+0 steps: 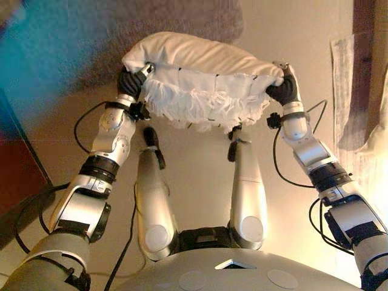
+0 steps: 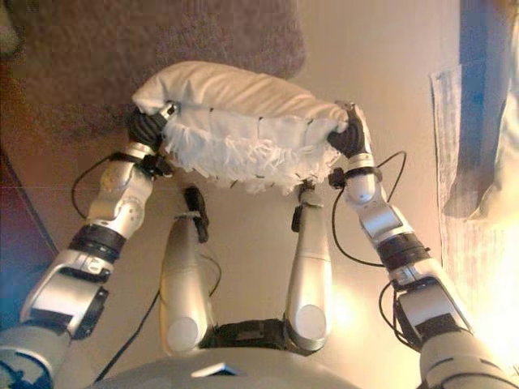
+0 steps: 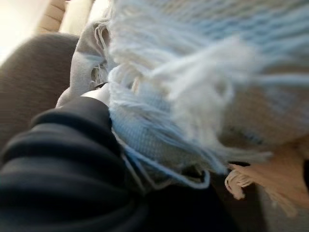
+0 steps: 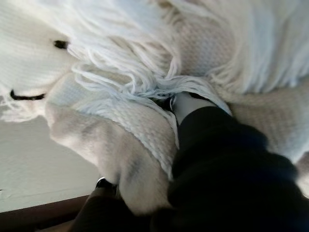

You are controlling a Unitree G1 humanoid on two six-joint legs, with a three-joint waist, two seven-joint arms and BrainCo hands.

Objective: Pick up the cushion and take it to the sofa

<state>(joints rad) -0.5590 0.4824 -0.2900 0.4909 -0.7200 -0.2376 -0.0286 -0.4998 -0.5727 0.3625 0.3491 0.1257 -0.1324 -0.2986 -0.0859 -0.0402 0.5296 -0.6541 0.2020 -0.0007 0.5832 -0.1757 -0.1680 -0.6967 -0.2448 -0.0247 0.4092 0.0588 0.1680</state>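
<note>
A white knitted cushion [image 1: 200, 79] with long fringes hangs in the air in front of me, held by its two ends. My left hand [image 1: 130, 82] grips its left end and my right hand [image 1: 284, 88] grips its right end, fingers curled over the edges. In both wrist views the fingers are buried in the fringes [image 3: 183, 87] and the knit [image 4: 125, 116]. A grey-brown fabric surface [image 2: 162, 40], apparently the sofa, lies just beyond the cushion.
The pale floor [image 1: 200, 170] lies below the cushion. A dark reddish-brown piece of furniture [image 1: 18, 176] stands at the left. A pale patterned cloth [image 1: 357, 97] and the shaded side of a bed are at the right.
</note>
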